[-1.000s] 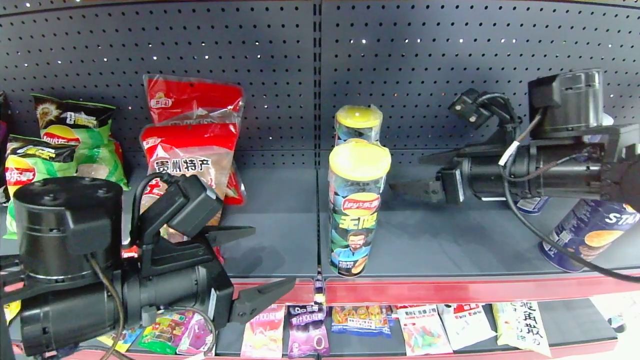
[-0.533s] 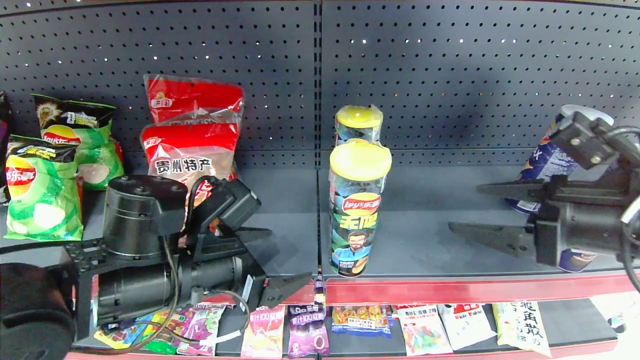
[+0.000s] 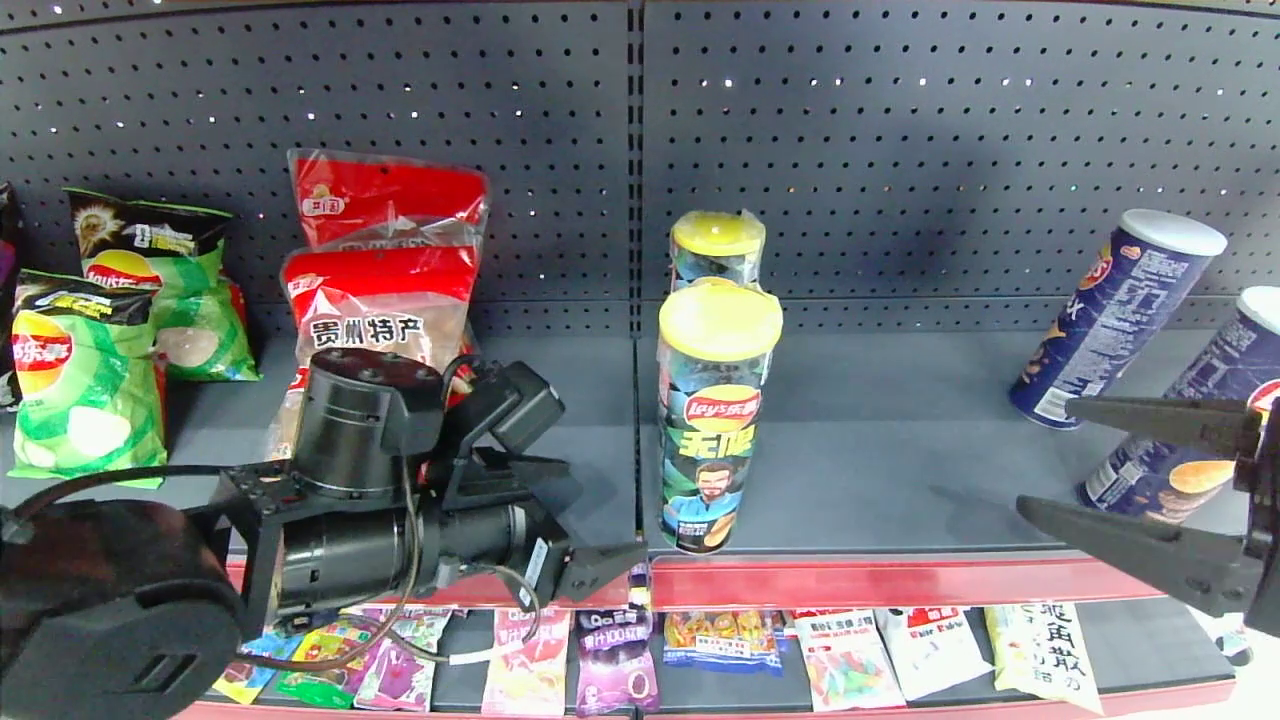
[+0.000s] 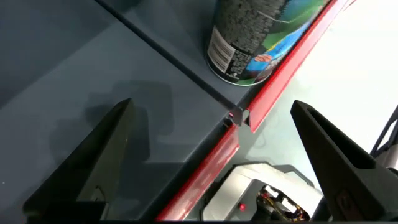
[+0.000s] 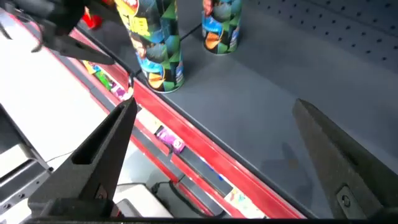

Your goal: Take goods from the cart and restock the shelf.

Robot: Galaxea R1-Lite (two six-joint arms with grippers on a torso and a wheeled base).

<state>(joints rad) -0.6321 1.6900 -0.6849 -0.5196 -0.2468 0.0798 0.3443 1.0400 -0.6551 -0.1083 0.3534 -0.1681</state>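
- Along the near edge of the shelf (image 3: 900,580) both my hands hang empty. The left gripper (image 3: 600,510) has its fingers spread wide, the right gripper (image 3: 1045,452) likewise, with nothing between either pair.
- My left gripper sits low, just left of the front yellow-lidded can (image 3: 715,420). In the left wrist view the left gripper (image 4: 211,106) has one finger over the deck and the other off the near edge, and the front yellow-lidded can (image 4: 249,43) is apart from both.
- That can stands upright at the near edge, long axis vertical. A second yellow-lidded can (image 3: 717,245) stands directly behind it, farther in.
- At the far right stand two blue cans (image 3: 1115,315), which look slanted in the head view, tops leaning right. My right gripper's upper finger crosses in front of the nearer one — touching or not, I cannot tell.
- Between the yellow cans and the blue ones lies a bare stretch of deck, which I judge is the slot to fill. It lies to the right of my left hand and to the left of my right hand.
- My right gripper is the nearer, I judge, with nothing standing in its way. My left would have to pass round the front can.
- The next item must come from the cart, so a hand has to leave the shelf first. An upright can would suit my near–far finger spread.
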